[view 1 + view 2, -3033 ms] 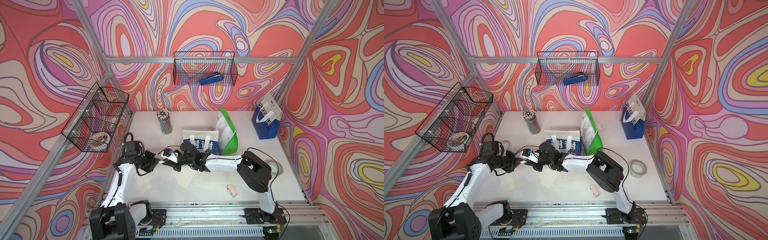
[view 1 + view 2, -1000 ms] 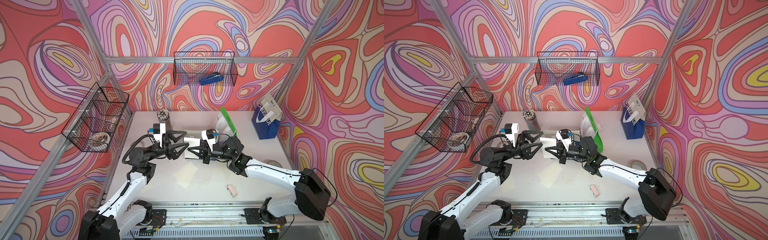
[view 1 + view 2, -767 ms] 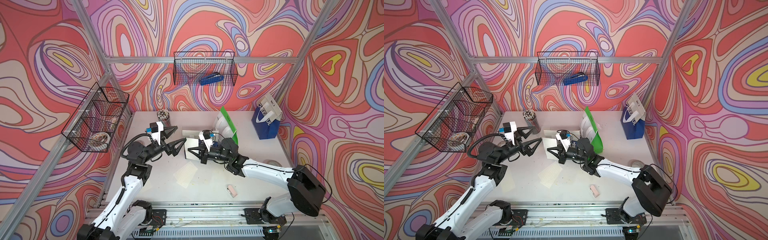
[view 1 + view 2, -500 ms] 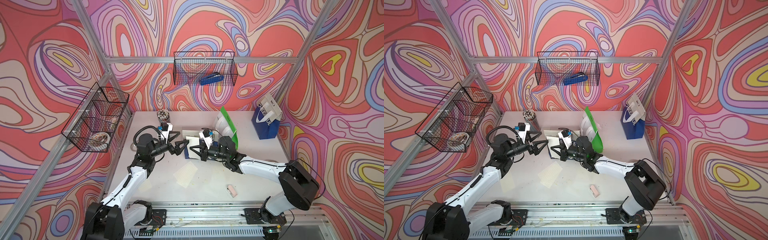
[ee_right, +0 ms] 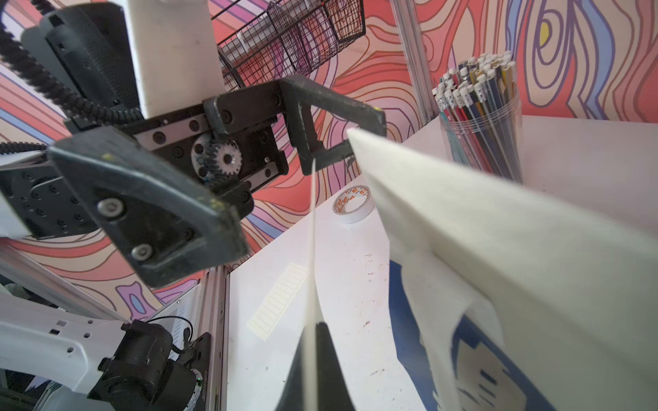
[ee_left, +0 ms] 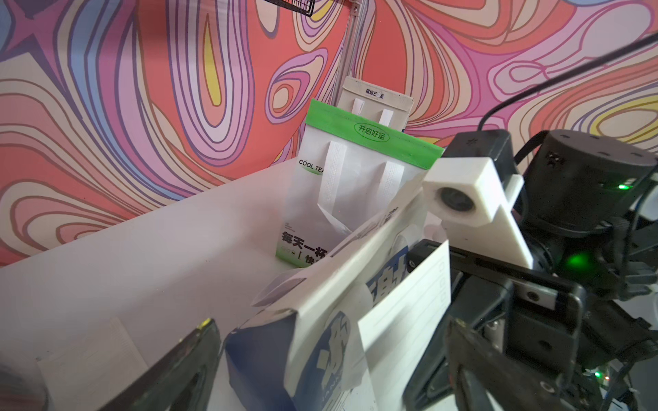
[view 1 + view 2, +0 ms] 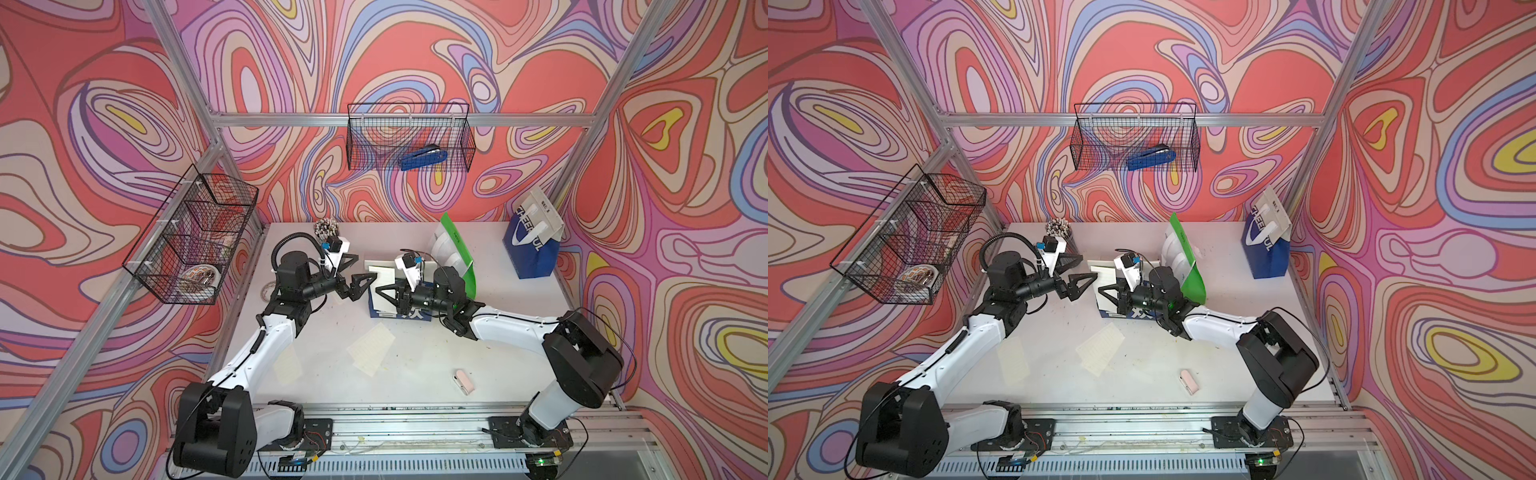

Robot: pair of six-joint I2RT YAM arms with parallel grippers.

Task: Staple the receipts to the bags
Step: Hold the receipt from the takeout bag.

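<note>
The blue-white bag [image 7: 399, 314] with big Chinese characters stands mid-table. My right gripper [image 7: 380, 291] is shut on a white lined receipt [image 7: 384, 275] and holds it upright beside that bag's face [image 6: 320, 320]. In the right wrist view the receipt [image 5: 313, 231] shows edge-on between the shut fingertips. My left gripper [image 7: 365, 267] is open wide, level with the bag's top left corner, which sits between its fingers [image 6: 178, 366] untouched. The green-white bag [image 7: 453, 249] stands behind. The "CHEERFUL" bag [image 7: 532, 245] is at the back right. Several loose receipts [image 7: 372, 349] [image 7: 286, 368] lie on the table.
A blue stapler [image 7: 424, 158] lies in the wire basket on the back wall. A pencil cup [image 5: 480, 124] and a tape roll [image 5: 352, 204] stand back left. A small pink object [image 7: 464, 381] lies front right. A second wire basket [image 7: 195, 245] hangs on the left wall.
Both grippers rose in front of the bag. Over the last second the left jaws spread fully and both grippers drew in to the bag's top left corner.
</note>
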